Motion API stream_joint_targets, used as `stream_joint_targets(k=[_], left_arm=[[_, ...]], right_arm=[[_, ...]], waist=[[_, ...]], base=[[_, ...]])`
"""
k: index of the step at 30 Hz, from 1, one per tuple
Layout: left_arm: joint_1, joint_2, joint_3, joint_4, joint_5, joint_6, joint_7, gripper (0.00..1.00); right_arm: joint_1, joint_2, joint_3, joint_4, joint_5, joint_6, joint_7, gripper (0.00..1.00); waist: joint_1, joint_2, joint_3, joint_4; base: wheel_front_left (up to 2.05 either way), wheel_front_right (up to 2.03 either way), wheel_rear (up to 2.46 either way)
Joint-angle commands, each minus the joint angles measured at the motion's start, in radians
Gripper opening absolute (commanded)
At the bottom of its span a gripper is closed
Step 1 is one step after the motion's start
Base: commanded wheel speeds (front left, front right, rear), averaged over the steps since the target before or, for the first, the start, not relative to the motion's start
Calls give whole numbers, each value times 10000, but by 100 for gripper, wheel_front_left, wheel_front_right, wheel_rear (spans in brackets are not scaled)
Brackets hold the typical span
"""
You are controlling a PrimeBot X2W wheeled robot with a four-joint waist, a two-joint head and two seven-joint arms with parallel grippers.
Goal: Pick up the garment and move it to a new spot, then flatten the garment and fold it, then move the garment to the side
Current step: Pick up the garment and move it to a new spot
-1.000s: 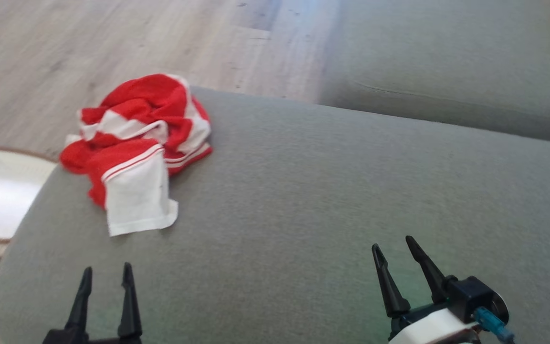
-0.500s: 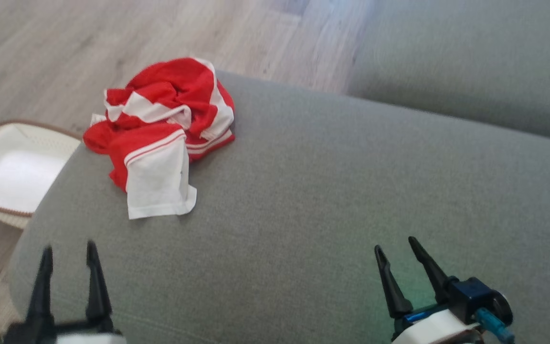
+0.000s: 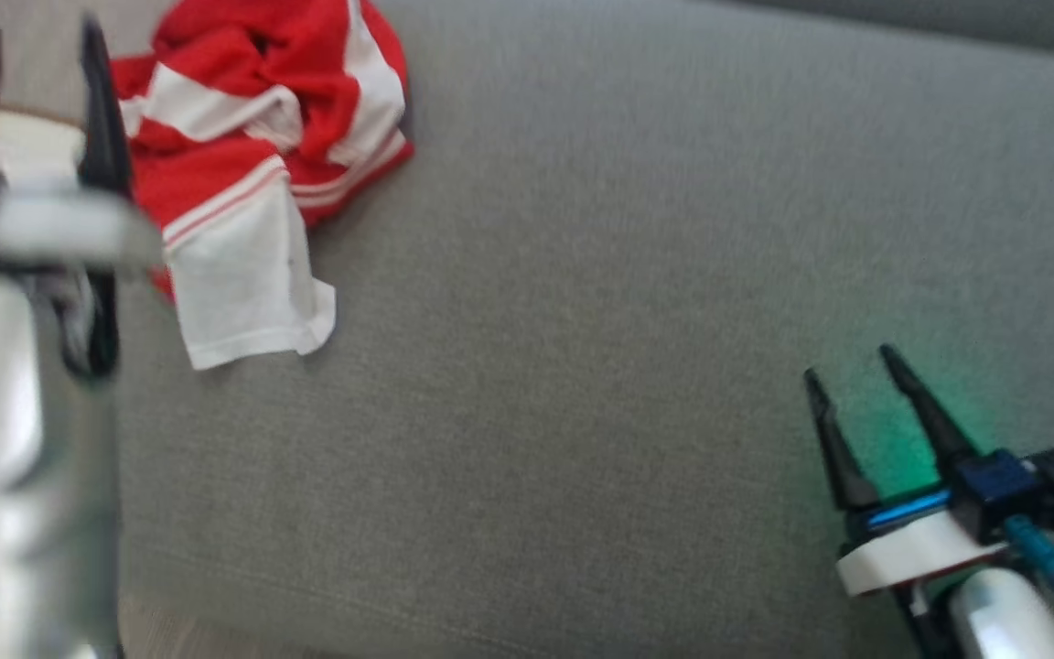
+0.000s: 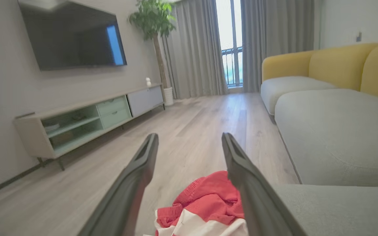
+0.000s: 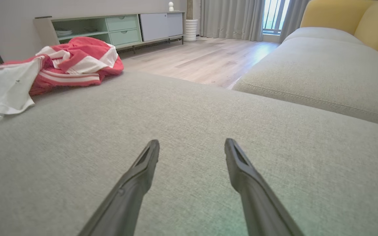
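Red-and-white garment (image 3: 252, 110) lies just beside left end effector (image 3: 37, 27)

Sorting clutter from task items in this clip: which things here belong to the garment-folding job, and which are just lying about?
Job in hand: red-and-white garment, crumpled on the grey cushion; left gripper and right gripper, both open.
Lying about: television, TV cabinet, potted plant, yellow sofa, curtains.
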Motion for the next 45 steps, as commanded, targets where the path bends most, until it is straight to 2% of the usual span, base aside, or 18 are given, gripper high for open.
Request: stream_joint_targets(k=[1,6,12,17,24,25,26,27,31,36,41,45], left_arm=[[-1258,517,409,344,-263,27,671,100],[-3768,841,340,2496,-456,68,2803,100],[-5759,1208,241,4863,-630,24,4537,100],[-6335,1337,90,5973,-522,174,4946,100],[-6464,1622,-93,7529,-315,660,4648,100],[-6502,1657,-126,7575,-269,745,4383,55],[-6551,1681,-146,7590,-237,831,4056,4],[-6607,1687,-174,7609,-217,861,3746,0],[-7041,1647,-278,7561,-193,858,2474,0],[-7733,1706,-707,7457,82,611,1373,0],[-8419,1644,-1297,7153,381,222,678,0],[-8757,1474,-1780,6840,430,-79,446,0]], right_arm=[[-244,-311,81,-420,-162,75,-120,100],[-502,-812,-289,-876,-304,75,-120,100],[-608,-967,-851,-1226,-513,75,-120,100],[-578,-890,-1023,-1349,-643,75,-120,100],[-800,-762,-1142,-1571,-682,75,-120,100],[-818,-755,-1163,-1581,-686,75,-120,100],[-835,-749,-1183,-1581,-688,75,-120,100],[-852,-739,-1200,-1569,-688,75,-120,100],[-947,-661,-1135,-1451,-670,75,-120,100],[-1064,-389,-803,-1188,-562,75,-120,100],[-1076,64,-485,-876,-403,75,-120,100],[-967,489,-222,-681,-324,75,-120,100]], waist=[[-5,0,1132,-198],[-5,0,2218,-433],[-5,0,3077,-745],[-5,0,3452,-898],[-5,0,4018,-1126],[-5,0,4048,-1119],[-5,0,4065,-1109],[-5,0,4062,-1092],[-5,0,3784,-1036],[-5,0,2829,-1175],[-5,0,1622,-1567],[-5,0,572,-2160]], base=[[0,0,0],[0,0,0],[0,0,0],[0,0,0],[0,0,0],[0,0,0],[0,0,0],[0,0,0],[0,0,0],[0,0,0],[0,0,0],[0,0,0]])
